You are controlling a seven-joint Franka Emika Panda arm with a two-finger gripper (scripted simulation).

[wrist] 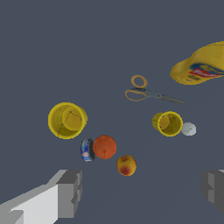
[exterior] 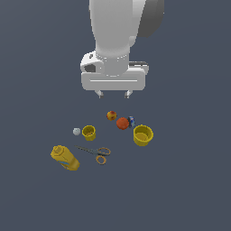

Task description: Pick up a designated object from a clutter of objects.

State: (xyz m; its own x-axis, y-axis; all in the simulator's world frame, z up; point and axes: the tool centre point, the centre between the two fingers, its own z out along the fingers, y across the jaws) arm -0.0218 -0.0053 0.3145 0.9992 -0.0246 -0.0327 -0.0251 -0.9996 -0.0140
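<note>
The scissors [exterior: 95, 153] lie flat on the grey floor, thin grey blades toward the exterior view's left, tan-orange loops toward the right. They also show in the wrist view [wrist: 148, 92]. Around them lies the clutter: a mustard bottle [exterior: 65, 158], a small yellow cup [exterior: 89, 132], a larger yellow cup [exterior: 143, 135], a white ball [exterior: 76, 131], an orange ball [exterior: 122, 122], a blue can [exterior: 131, 121] and a red-yellow ball [exterior: 111, 115]. My gripper [exterior: 113, 94] hangs open and empty, well above the floor, behind the balls and away from the scissors.
In the wrist view the two grey fingers [wrist: 70, 192] frame the scene, with the balls [wrist: 105, 146] closest between them. The mustard bottle [wrist: 201, 65] stands upright close to the scissors' blade tips.
</note>
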